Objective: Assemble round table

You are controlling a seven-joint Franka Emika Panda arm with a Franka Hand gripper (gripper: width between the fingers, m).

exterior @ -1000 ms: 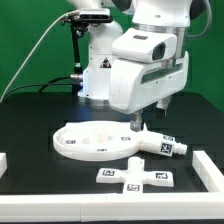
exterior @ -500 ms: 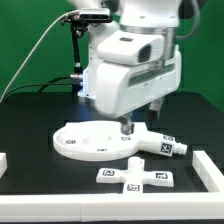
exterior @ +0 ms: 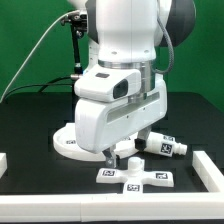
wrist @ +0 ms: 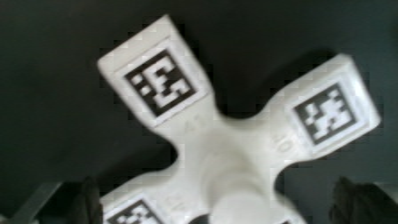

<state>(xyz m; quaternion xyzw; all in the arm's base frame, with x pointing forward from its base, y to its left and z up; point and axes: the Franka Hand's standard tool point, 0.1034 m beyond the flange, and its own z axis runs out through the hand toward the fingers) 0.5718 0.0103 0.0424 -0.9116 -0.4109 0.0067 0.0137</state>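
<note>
The small cross-shaped foot (exterior: 136, 177) lies on the black table near the front, tags up. It fills the wrist view (wrist: 228, 140). My gripper (exterior: 119, 155) hangs just above it and is open and empty. Its dark fingers (wrist: 64, 203) show either side of the foot's hub, and I cannot tell whether they touch it. The large round disc (exterior: 67, 141) lies behind, mostly hidden by the arm. The short thick leg (exterior: 166, 145) lies on its side to the exterior view's right.
White rails stand at the table's edges, one on the exterior view's left (exterior: 14, 160) and one on the right (exterior: 210, 170). A black camera stand (exterior: 75, 55) rises at the back. The arm's body blocks the middle of the scene.
The arm has swung forward and to the exterior view's left, from over the disc and leg. It has come down over the cross-shaped foot.
</note>
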